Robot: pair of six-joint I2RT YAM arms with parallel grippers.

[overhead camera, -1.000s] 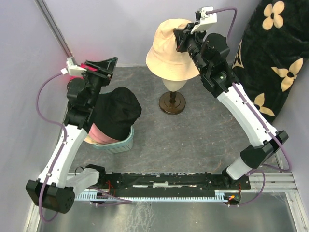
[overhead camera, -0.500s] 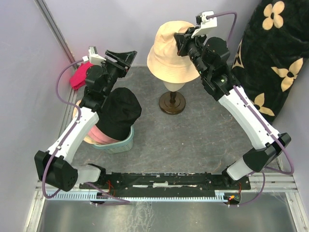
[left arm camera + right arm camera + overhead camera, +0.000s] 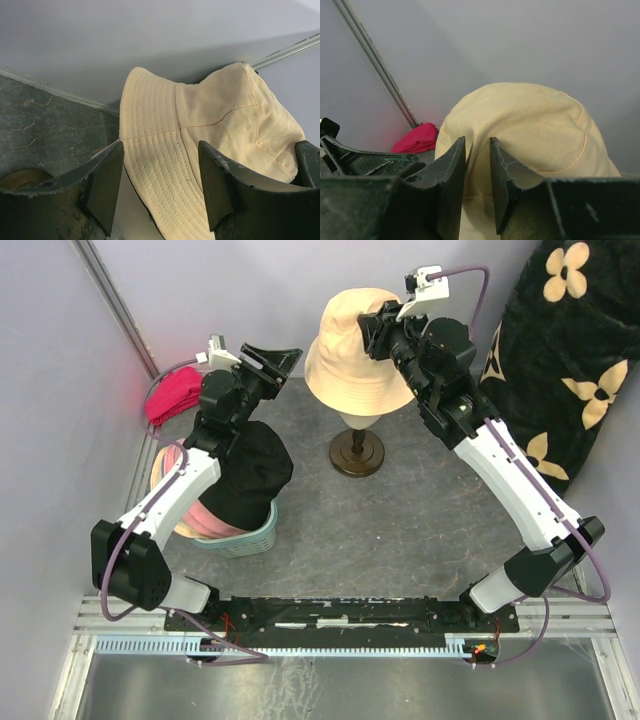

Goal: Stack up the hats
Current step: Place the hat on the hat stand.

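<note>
A beige bucket hat [image 3: 352, 355] sits on the cream mannequin head, whose dark stand [image 3: 357, 452] is at the back middle. My right gripper [image 3: 373, 328] is opening around a fold of its crown; in the right wrist view the cloth [image 3: 530, 125] is still between the slightly open fingers [image 3: 478, 165]. My left gripper [image 3: 281, 356] is open just left of the hat's brim. In the left wrist view the brim [image 3: 165, 150] shows between the spread jaws [image 3: 162, 185]. A black hat [image 3: 250, 470] tops a pink hat [image 3: 215, 521] at the left.
The black and pink hats rest in a teal basket [image 3: 252, 538]. A magenta-red cloth bundle [image 3: 172, 396] lies at the back left by the wall, also visible in the right wrist view [image 3: 417, 139]. A black flowered cushion [image 3: 570, 350] leans at the right.
My left arm has swung right from the back-left corner toward the beige hat's brim, uncovering the red bundle. My right gripper has stayed on the crown, shifting only slightly.
</note>
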